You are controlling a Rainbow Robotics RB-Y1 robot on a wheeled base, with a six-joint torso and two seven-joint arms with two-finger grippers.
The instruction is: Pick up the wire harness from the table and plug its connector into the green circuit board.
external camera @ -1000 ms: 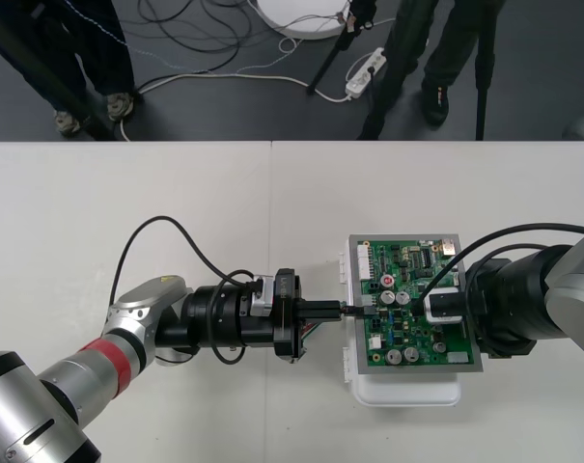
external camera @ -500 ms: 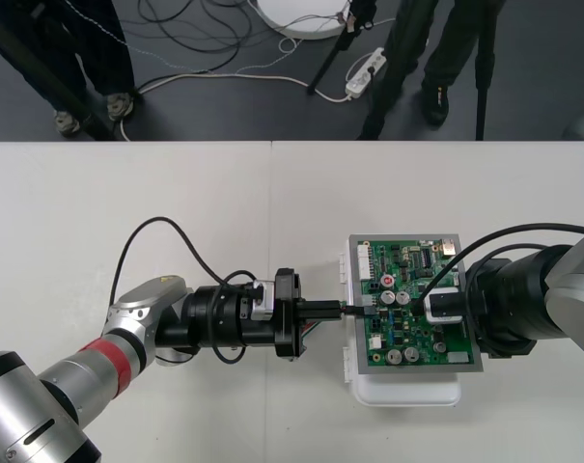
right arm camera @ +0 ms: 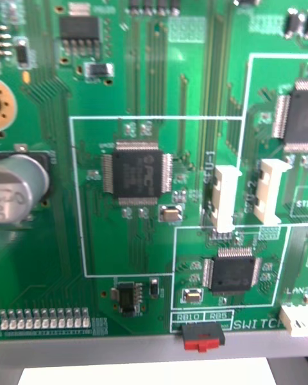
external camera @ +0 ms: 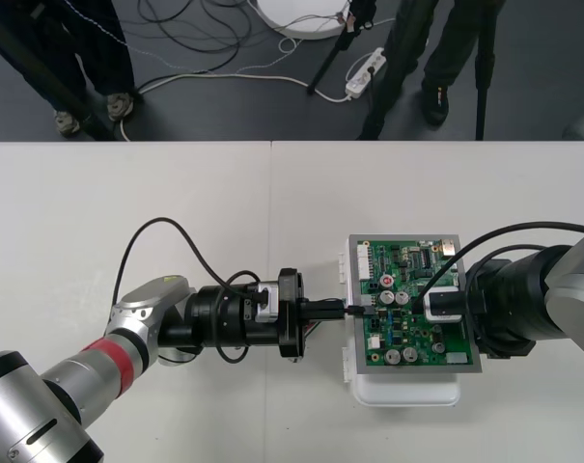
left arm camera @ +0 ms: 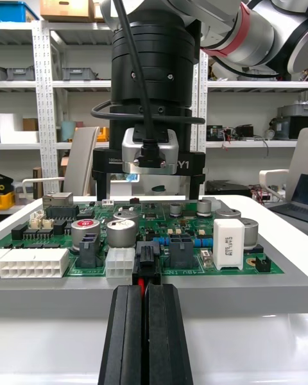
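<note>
Left tool [external camera: 345, 309] pressed together, pinching the wire harness [left arm camera: 139, 284]: red strand between fingers [left arm camera: 122, 333], small black plug [left arm camera: 146, 256] touching the left edge of the green circuit board [external camera: 412, 289] on the desk [external camera: 176, 193]. Seated or not, cannot tell. Right tool [left arm camera: 149, 196] spread over board's right side.

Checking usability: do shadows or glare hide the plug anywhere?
Left wrist view: even light, no glare, plug plain at the green circuit board's edge. Front view: faint shadow under the left gripper; the plug merges with its black.
</note>
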